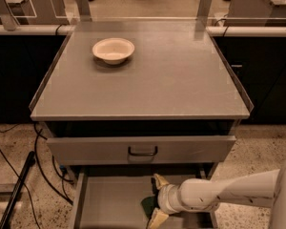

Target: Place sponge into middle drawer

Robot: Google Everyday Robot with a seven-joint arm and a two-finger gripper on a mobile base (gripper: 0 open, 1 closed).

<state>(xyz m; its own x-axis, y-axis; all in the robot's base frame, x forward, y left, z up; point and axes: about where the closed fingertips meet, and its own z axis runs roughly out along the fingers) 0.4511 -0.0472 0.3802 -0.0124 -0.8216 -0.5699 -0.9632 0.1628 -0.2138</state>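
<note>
The middle drawer (109, 202) is pulled out at the bottom of the view, a flat grey tray with thin side walls. The sponge (147, 205) shows as a dark green patch on the drawer floor, right of centre. My gripper (154, 200) reaches in from the right on a white arm. It sits over the drawer with one yellowish finger on each side of the sponge. The fingers (159, 180) are spread apart and the gripper is open. Part of the sponge is hidden behind the gripper.
A grey drawer front with a black handle (143, 150) stands slightly open above the middle drawer. A white bowl (113, 50) sits on the cabinet top (181, 80). Black cables (19, 175) lie on the floor at left.
</note>
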